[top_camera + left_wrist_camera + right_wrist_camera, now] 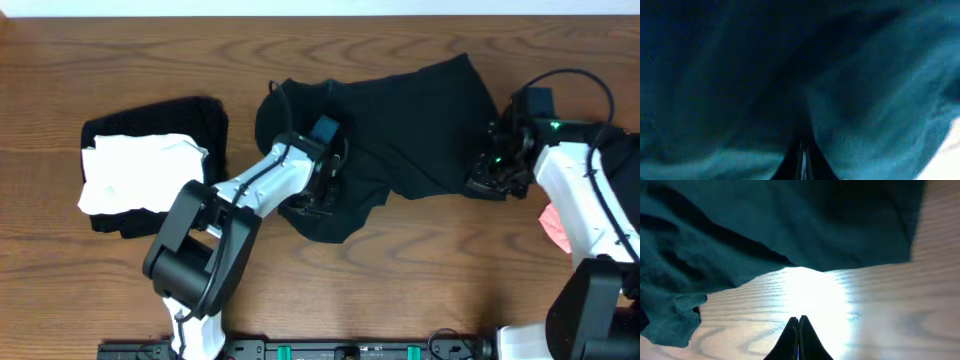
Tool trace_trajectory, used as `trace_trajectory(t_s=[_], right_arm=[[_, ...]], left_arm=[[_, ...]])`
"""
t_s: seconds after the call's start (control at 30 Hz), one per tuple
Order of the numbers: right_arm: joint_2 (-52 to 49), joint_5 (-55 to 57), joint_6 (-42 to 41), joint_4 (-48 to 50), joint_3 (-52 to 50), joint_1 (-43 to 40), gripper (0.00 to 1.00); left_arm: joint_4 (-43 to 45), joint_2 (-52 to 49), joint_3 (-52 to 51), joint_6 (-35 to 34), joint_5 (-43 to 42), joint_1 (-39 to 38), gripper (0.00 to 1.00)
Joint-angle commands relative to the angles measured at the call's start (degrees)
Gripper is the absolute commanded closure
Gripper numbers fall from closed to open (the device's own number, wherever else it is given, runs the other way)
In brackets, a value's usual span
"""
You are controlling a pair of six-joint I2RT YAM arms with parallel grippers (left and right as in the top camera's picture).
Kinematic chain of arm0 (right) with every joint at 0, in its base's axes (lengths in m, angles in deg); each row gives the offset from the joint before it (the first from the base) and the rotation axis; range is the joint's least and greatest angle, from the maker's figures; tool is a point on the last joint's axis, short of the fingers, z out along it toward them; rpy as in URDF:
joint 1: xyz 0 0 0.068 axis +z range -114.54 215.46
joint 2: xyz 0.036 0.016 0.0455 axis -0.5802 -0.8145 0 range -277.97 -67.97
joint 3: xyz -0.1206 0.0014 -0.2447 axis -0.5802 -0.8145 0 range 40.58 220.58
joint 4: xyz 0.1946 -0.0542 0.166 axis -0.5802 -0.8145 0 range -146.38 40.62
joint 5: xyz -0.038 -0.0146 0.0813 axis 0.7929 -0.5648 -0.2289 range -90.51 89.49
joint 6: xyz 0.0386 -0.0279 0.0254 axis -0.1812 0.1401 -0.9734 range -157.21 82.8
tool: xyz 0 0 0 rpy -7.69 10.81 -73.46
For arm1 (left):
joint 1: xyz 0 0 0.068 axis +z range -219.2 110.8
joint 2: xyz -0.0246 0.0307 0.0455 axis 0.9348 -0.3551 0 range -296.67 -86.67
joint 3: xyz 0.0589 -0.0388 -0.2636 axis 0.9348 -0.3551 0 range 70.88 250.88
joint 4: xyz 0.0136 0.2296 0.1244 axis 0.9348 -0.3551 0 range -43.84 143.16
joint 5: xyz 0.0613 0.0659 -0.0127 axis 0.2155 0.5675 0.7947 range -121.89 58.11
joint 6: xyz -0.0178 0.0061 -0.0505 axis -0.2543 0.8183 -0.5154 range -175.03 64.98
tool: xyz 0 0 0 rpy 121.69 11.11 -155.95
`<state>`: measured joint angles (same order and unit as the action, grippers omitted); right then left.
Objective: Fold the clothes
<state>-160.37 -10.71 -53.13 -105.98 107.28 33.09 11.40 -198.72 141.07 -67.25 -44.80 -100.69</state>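
A black T-shirt (410,120) lies crumpled across the middle of the table. My left gripper (318,196) rests on its lower left part. In the left wrist view dark cloth (870,85) fills the frame, and its folds run down into my left gripper (802,159), which is shut on a pinch of the fabric. My right gripper (497,176) sits at the shirt's right edge. In the right wrist view my right gripper (799,319) is shut with nothing in it, over bare wood, with the shirt's hem (740,235) a little ahead of the tips.
A folded black stack (195,125) with a white garment (140,175) on top sits at the left. A pale pink garment (553,226) shows at the right edge, partly under my right arm. The wooden table (430,270) shows along the front.
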Motion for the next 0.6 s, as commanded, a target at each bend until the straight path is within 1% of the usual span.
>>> trace_trajectory(t_s=[0.0,0.1,0.2,0.27,0.4,0.57], right_arm=[[0.15,-1.92,0.76,3.61,-2.86,1.33,0.99],[0.15,-2.05,0.2,7.48,-5.42,1.46,0.98],[0.15,-2.1,0.09,9.51,-7.43,1.49,0.99],[0.15,-2.1,0.11,10.58,-8.5,1.49,0.98],[0.15,-1.81,0.13,14.8,-10.69,1.49,0.99],[0.15,-1.84,0.13,26.08,-15.85,1.49,0.99]], left_arm=[[2.67,-0.66,-4.02,-1.66,2.03,-0.26,0.94],[0.44,-0.66,-5.57,-1.68,4.42,-0.15,0.94],[-5.29,-0.66,-6.1,-3.45,11.74,0.28,0.94],[-7.98,-0.66,-6.12,-3.61,15.06,0.98,0.94],[-9.07,-0.63,-6.12,-3.78,15.58,2.71,0.94],[-9.2,-0.55,-6.12,-3.91,15.58,4.79,0.94]])
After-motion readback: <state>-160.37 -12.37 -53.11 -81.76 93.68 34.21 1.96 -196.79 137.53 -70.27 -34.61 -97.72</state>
